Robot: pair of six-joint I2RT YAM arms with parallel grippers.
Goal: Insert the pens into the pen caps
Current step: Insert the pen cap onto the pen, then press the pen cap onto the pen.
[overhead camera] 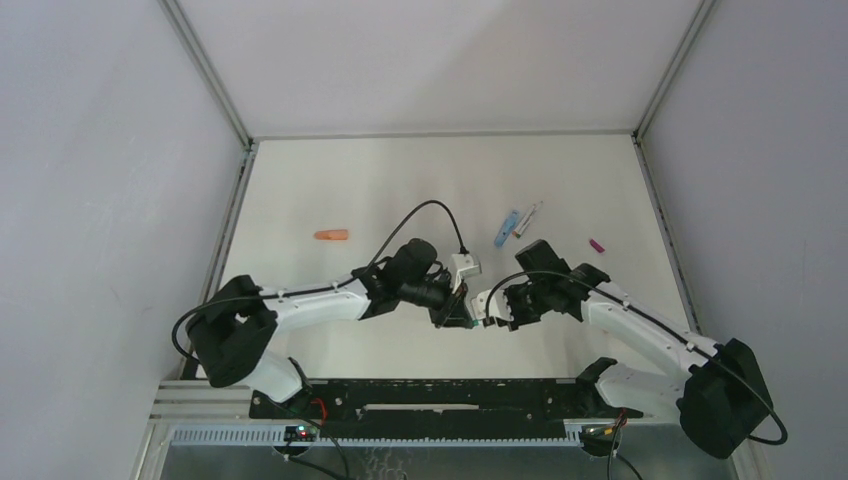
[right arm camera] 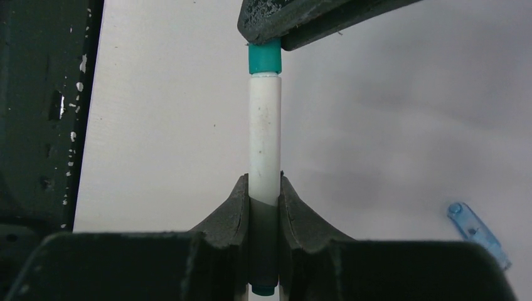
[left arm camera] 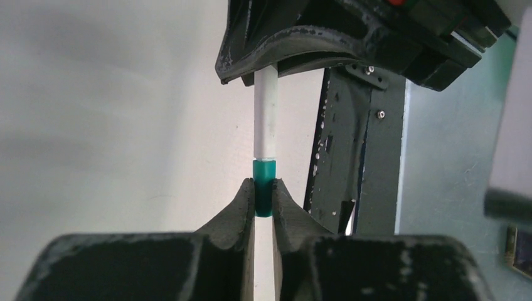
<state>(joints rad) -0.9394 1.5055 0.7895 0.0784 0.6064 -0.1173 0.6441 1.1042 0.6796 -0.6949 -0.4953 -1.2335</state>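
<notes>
Here, a white pen (right arm camera: pixel 265 138) was held above the table (overhead camera: pixel 400 180), between the two grippers. The right gripper (right arm camera: pixel 264 194) was clamped on the pen's barrel, with a small teal end showing below its fingers. At the pen's other end a teal cap (left arm camera: pixel 264 172) was pinched by the left gripper (left arm camera: pixel 264 197). Barrel and cap were lined up and touching, with only a thin seam between them; how far the pen sat inside could not be told. Well to the left of the held pen and farther from the arms, a salmon-orange object (overhead camera: pixel 331 235) was seen. Beyond the held pen and slightly right, a light blue object (overhead camera: pixel 506 228) and a second pen (overhead camera: pixel 528 217) lay side by side. Farther right of it, a magenta cap (overhead camera: pixel 597 245) was seen.
</notes>
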